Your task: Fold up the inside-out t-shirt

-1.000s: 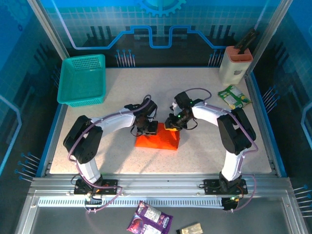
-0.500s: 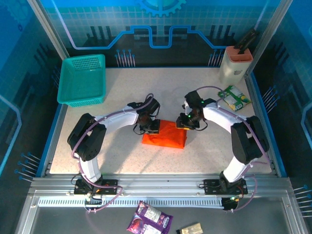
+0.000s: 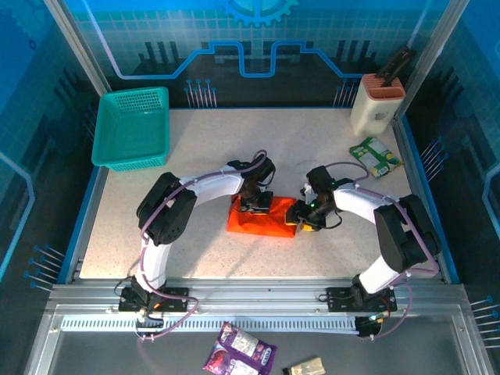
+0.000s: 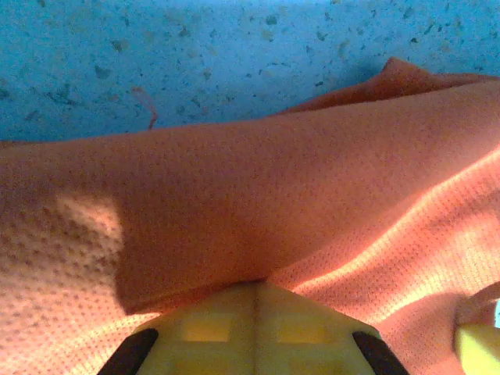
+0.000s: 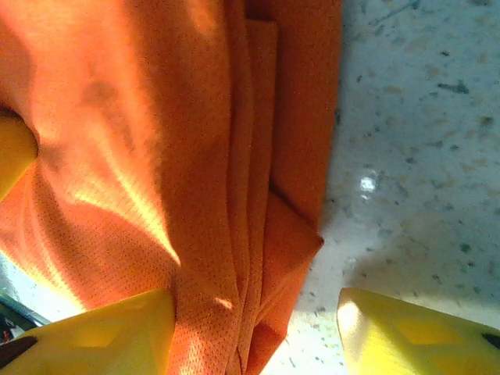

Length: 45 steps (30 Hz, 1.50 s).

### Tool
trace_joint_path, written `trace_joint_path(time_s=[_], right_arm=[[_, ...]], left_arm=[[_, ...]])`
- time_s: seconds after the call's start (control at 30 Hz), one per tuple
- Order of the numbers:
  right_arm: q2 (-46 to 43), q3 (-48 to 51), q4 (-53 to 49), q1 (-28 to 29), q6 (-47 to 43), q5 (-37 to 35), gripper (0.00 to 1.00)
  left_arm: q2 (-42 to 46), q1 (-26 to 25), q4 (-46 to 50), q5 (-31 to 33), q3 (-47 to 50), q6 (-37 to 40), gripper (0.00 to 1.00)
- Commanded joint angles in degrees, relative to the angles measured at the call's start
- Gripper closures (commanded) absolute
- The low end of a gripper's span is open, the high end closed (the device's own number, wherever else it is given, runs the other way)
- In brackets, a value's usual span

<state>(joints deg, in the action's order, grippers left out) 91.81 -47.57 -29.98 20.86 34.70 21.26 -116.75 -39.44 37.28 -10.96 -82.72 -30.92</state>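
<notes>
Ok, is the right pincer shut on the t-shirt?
No: the right pincer stands open, its yellow fingers apart, with the folded edge of the t-shirt between them.

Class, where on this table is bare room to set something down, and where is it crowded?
Bare: the far strip between the teal basket and the white holder; the near strip before the orange t-shirt. Crowded: the middle, around the t-shirt.

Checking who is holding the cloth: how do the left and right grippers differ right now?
The left gripper has its fingers shut, pinching the inside-out t-shirt; the right gripper has its fingers spread open, gripping nothing. The left gripper is at the shirt's far left part, the right gripper at its right edge, one finger over cloth, one over the table. Both are low at the folded shirt.
</notes>
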Motion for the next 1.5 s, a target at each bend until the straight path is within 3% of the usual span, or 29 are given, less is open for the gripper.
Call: trace_joint_path(time_s=[0.0, 0.73, 1.0, 1.23, 1.33, 1.47], right_arm=[[1.6, 1.0, 3.3, -0.9, 0.7, 1.8, 0.41], [0.2, 4.6, 13.0, -2.0, 2.9, 8.5, 0.59], [1.3, 4.5, 13.5, -2.0, 1.8, 8.7, 0.56], [0.2, 3.9, 10.6, -2.0, 1.2, 4.9, 0.77], [0.1, 2.9, 8.3, -2.0, 0.1, 4.2, 0.89], [0.3, 0.0, 2.1, -2.0, -2.6, 0.9, 0.97]], left_arm=[[-0.2, 0.0, 2.6, 0.1, 0.4, 1.6, 0.94], [0.0, -0.1, 2.2, -0.3, 1.5, 1.0, 0.94], [0.0, -0.1, 2.0, -0.5, 1.6, 0.8, 0.94], [2.0, -0.1, 1.8, 0.6, 1.8, 0.4, 0.93], [5.0, 0.3, 1.5, 2.0, 1.9, -0.1, 0.88], [8.3, 1.9, 2.9, 6.1, 2.2, -0.4, 0.83]])
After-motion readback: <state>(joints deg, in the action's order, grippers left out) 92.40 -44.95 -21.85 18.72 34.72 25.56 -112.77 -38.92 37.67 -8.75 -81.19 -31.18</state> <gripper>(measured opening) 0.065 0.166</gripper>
